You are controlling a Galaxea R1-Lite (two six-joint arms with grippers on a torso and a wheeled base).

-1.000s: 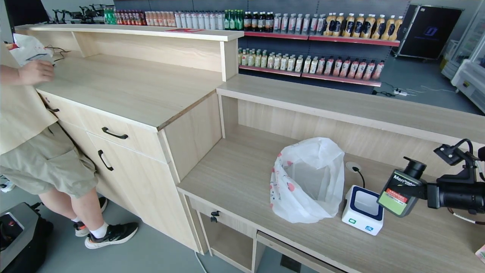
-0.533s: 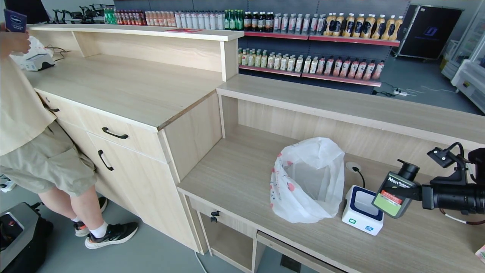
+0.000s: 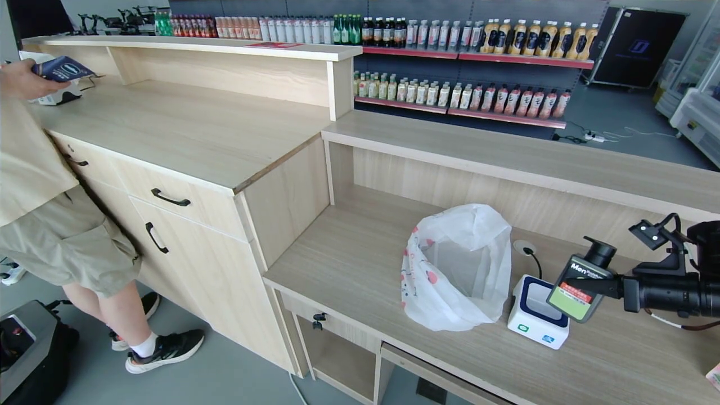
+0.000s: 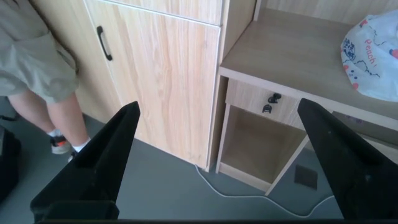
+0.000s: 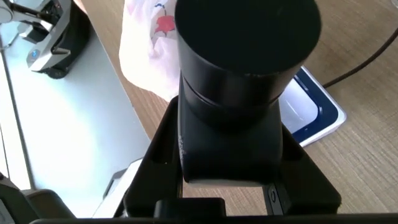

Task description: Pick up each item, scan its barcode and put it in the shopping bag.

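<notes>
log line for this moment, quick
right gripper: holding bottle | bottle: raised beside scanner | shopping bag: open, beside scanner | left gripper: open

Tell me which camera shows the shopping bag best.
The head view: the shopping bag stands whole on the counter, mouth open, beside the scanner. The left wrist view catches one printed side of it at the frame's edge; in the right wrist view the held bottle hides most of it.

left gripper [image 4: 217,103] — spread wide | shopping bag [image 4: 374,57] on counter [image 4: 292,40] | cabinet door [image 4: 163,74] shut
</notes>
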